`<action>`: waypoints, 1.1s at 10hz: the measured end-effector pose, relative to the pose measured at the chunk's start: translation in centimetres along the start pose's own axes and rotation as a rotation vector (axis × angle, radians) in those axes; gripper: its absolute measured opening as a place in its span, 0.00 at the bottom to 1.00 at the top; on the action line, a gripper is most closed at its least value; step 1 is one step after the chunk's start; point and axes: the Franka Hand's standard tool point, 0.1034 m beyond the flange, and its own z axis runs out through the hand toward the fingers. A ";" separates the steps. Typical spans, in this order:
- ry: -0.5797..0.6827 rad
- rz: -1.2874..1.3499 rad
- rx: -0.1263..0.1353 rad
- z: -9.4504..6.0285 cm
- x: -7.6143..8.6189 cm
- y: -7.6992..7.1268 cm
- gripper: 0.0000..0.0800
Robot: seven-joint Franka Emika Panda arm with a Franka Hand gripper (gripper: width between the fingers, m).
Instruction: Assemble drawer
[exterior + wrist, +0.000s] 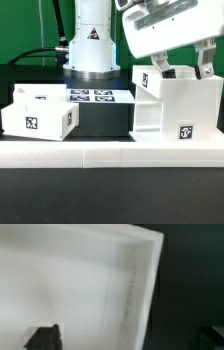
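Observation:
The white drawer housing (182, 105) stands at the exterior view's right, with a square tag low on its front. One open-topped white tray (40, 112) with a tag sits at the exterior view's left. I can make out a second tray just behind it. My gripper (183, 62) hangs just over the housing's top with its fingers wide apart. In the wrist view the housing's white wall and its rim (140, 286) fill most of the picture. One dark fingertip (42, 336) is over the white side. The other just shows at the picture's edge, over the dark side. The gripper (128, 338) straddles the rim, open and holding nothing.
The marker board (95, 97) lies on a black table in front of the robot base (90, 45). A long low white rail (110, 152) runs along the table's front. Green backdrop behind.

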 end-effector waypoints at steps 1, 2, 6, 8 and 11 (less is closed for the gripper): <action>0.002 -0.084 0.010 -1.5 0.2 0.2 0.81; -0.029 -0.182 0.009 -2.8 0.3 0.9 0.81; -0.023 -0.234 0.023 -4.3 0.5 1.6 0.81; -0.002 -0.477 0.014 -4.7 1.3 3.4 0.81; 0.041 -0.716 -0.030 -5.1 3.6 7.2 0.81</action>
